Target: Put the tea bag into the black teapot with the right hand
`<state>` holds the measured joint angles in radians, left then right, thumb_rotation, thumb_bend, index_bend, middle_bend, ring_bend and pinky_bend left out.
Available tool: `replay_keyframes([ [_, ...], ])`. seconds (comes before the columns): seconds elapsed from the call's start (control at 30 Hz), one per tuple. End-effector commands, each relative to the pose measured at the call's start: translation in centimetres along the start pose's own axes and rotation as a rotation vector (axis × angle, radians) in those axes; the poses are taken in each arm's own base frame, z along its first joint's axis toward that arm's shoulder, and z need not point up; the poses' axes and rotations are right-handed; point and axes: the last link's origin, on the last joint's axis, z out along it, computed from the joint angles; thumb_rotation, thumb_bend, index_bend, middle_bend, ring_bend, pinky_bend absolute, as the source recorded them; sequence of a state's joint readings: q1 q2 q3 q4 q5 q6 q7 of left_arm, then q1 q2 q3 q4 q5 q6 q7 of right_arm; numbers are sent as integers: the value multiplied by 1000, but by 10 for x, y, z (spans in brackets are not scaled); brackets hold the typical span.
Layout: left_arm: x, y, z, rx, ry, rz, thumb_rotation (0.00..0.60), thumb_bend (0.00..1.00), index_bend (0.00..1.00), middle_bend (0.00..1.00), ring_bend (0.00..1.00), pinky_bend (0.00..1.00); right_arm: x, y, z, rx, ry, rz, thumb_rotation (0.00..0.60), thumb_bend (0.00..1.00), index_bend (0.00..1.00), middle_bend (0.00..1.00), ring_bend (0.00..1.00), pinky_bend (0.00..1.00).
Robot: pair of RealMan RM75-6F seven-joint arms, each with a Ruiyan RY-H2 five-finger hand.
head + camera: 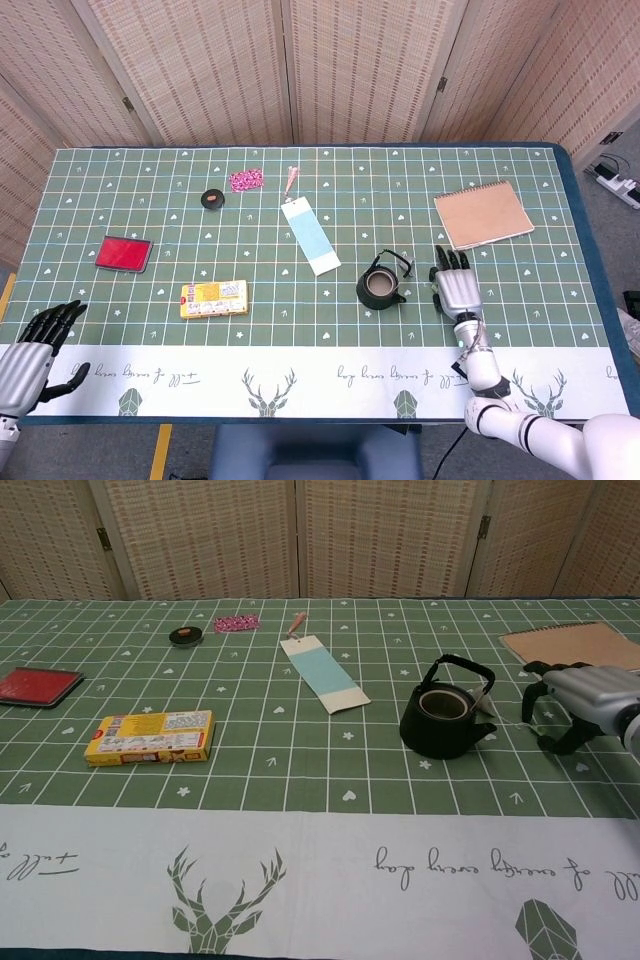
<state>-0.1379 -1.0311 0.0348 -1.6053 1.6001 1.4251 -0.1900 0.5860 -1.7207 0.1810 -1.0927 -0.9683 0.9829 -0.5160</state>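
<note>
The black teapot (380,288) (444,721) stands lidless right of the table's middle, with something tan inside it. A small white tea bag on a thin string shows by its handle. My right hand (457,286) (577,696) hovers low over the cloth just right of the pot, a short gap away. Its fingers arch down and apart, and the tea bag's small tag shows between them. At the near left edge lies my left hand (37,349), fingers spread and holding nothing.
A tan notebook (483,214) lies behind the right hand. A blue-and-white bookmark (310,236) lies left of the pot, a yellow box (213,298) further left. A red pad (124,253), the teapot's black lid and a pink pouch (245,180) sit at the far left.
</note>
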Motion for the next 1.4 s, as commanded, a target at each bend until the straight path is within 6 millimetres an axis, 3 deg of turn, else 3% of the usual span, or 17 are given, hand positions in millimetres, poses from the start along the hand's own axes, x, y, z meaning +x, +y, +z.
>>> replay_keyframes([
  [0.03, 0, 0, 0, 1, 1, -1, 600, 358, 0, 0, 0, 66, -1, 0, 0, -1, 1, -7, 600, 445, 405, 0, 0, 0],
  [0.8, -2, 1, 0, 3, -4, 8, 600, 358, 0, 0, 0, 66, -5, 4, 1, -16, -2, -29, 600, 444, 471, 0, 0, 0],
  [1.4, -2, 1, 0, -3, 2, 10, 600, 357, 0, 0, 0, 66, -5, 4, 2, -16, 11, -32, 600, 445, 589, 0, 0, 0],
])
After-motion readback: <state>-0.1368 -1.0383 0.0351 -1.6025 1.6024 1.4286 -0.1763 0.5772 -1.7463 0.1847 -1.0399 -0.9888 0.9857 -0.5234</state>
